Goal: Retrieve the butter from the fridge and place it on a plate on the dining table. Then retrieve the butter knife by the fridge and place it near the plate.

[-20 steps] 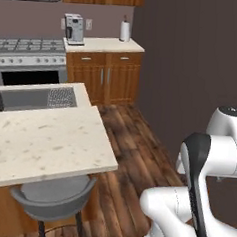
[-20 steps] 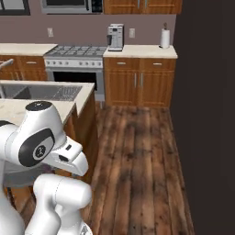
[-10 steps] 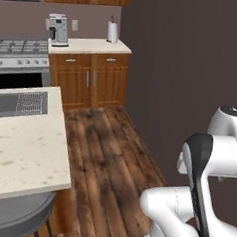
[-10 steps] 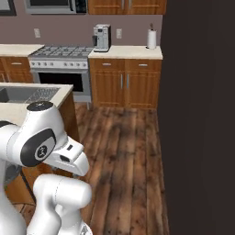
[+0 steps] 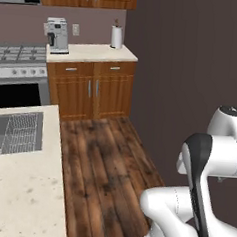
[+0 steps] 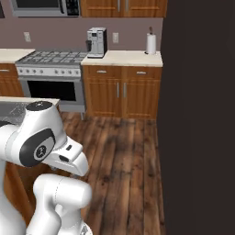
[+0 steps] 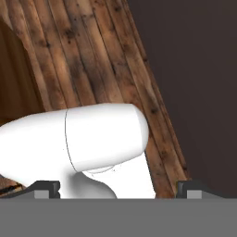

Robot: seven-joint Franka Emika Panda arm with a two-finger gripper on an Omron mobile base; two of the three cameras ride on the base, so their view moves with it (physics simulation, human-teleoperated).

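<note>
Both base cams sit behind the arm, looking forward and down across the wood floor point(image 5: 105, 159) at the far wall counter point(image 6: 133, 57) with its coffee machine point(image 5: 57, 34) and paper towel roll point(image 6: 151, 43), from left and right. The hand cam points steeply down, high over the floorboards.

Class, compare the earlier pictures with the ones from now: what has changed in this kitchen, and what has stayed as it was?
The base has driven on, so the whole view shifted: the stone-topped table slid left and the stool left the frame. The things themselves did not move. The gripper took hold of nothing; its jaws stay wide open. The arm keeps its folded pose.
</note>
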